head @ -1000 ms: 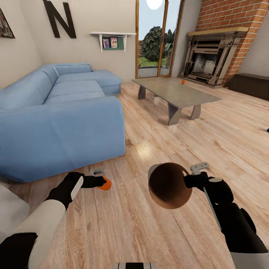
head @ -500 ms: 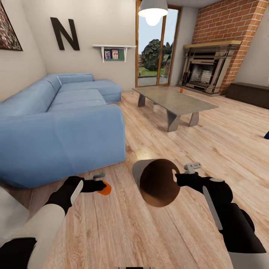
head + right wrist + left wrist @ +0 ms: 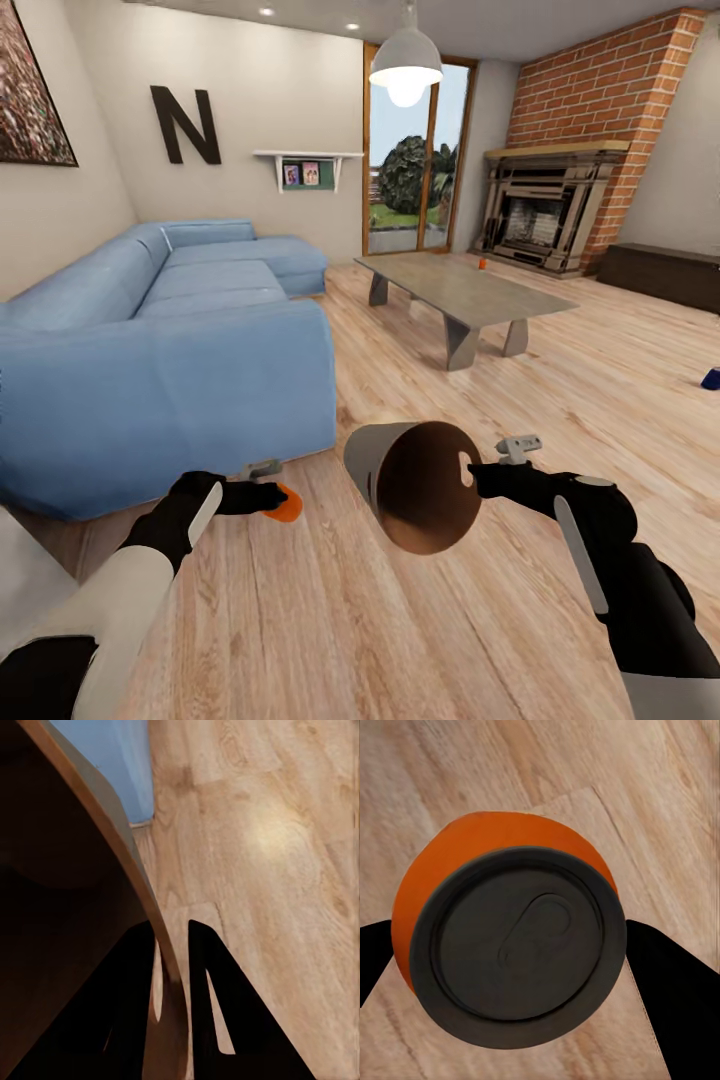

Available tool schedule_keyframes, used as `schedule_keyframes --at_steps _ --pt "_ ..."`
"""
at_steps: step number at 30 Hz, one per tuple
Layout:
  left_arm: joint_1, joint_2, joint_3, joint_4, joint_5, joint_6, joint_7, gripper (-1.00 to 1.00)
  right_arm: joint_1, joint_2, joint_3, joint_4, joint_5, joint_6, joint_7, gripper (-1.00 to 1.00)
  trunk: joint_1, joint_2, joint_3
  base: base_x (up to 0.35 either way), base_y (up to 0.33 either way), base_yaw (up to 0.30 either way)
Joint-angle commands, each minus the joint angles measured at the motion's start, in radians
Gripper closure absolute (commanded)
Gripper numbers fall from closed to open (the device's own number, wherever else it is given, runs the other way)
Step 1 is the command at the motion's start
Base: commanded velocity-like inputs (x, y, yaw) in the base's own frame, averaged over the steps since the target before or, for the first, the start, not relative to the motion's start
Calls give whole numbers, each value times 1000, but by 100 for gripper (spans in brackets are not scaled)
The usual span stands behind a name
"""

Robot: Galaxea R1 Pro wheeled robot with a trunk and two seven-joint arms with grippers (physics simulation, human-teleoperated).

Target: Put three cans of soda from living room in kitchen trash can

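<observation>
Living room, wood floor. Largest to smallest:

Sofa (image 3: 160,340) is sitting at the robot's left; one of these. Table (image 3: 462,287) is standing ahead near the fireplace (image 3: 540,215); one each.

Bin (image 3: 415,480): one. The right gripper (image 3: 478,478) is carrying it clear of the floor, tipped well over, its mouth facing the head camera and its long axis running roughly level, away toward the sofa. In the right wrist view the two fingers (image 3: 139,997) are straddling the rim wall, one inside and one outside, clamped on it by the handle slot.

Cans: three counted. An orange can (image 3: 287,503) is sitting in the left gripper (image 3: 275,497), clenched between the two fingers; the left wrist view is looking straight onto its dark lid (image 3: 521,945), so its axis is running along the fingers. A second orange can (image 3: 481,264) is standing on the far end of the table. A blue can (image 3: 711,378) is lying or standing on the floor at far right, too small to tell which.

Deciding relation: the held can is lying just to the left of the bin, at about the same height, with open air between. The mouth is facing toward the robot rather than toward the can. Judgement: the left arm is the nearer one, and the drop is calling for the mouth to be turned up or leftward.
</observation>
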Motion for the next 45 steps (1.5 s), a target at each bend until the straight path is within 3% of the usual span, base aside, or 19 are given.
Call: schedule_keyframes --at_steps 1,8,12,17,22,25,26,28,31,33,36,40,42,45 --pt "0 0 0 0 -2 1 -4 100 0 -4 -1 -1 -25 4 6 100 0 0 4 0 0 0" --pt "1 0 -1 -2 -2 6 -11 100 1 -37 -17 1 -25 5 10 100 -4 2 31 0 0 0" --pt "1 0 -3 -50 -2 12 -12 100 0 -59 -60 2 -27 13 17 100 -4 2 35 0 0 0" --pt "13 10 -7 -229 -2 81 -12 100 0 -74 -85 3 -19 32 33 100 -4 2 35 0 0 0" --pt "90 14 -9 -445 -2 168 -13 100 -1 -85 -90 25 -16 74 28 100 -4 2 35 0 0 0" --pt "166 15 -9 -658 0 276 -19 100 -2 -119 -92 38 -15 96 29 100 -4 2 35 0 0 0" --pt "174 15 -9 -681 0 288 -27 100 -3 -123 -92 39 -15 107 29 100 -4 2 35 0 0 0" --pt "198 15 -10 -755 1 329 -94 100 -6 -133 -92 40 -14 137 27 100 -4 2 35 0 0 0" --pt "216 15 -9 -802 0 329 -205 100 -11 -139 -87 42 -1 137 25 100 -4 2 35 0 0 0" --pt "222 15 -9 -811 0 329 -247 100 -12 -140 -85 47 17 137 24 100 -4 2 35 0 0 0" --pt "231 15 -11 -832 0 329 -364 100 -23 -137 -77 75 59 137 25 100 -4 2 35 0 0 0" --pt "246 19 -11 -849 -4 329 -476 100 -32 -133 -56 107 75 137 25 100 -4 2 35 0 0 0" --pt "260 39 -10 -862 -5 329 -599 100 -38 -131 -30 155 82 137 24 100 -4 2 35 0 0 0" --pt "265 47 -11 -866 -7 329 -664 100 -56 -129 -9 187 85 137 23 100 -4 2 35 0 0 0"
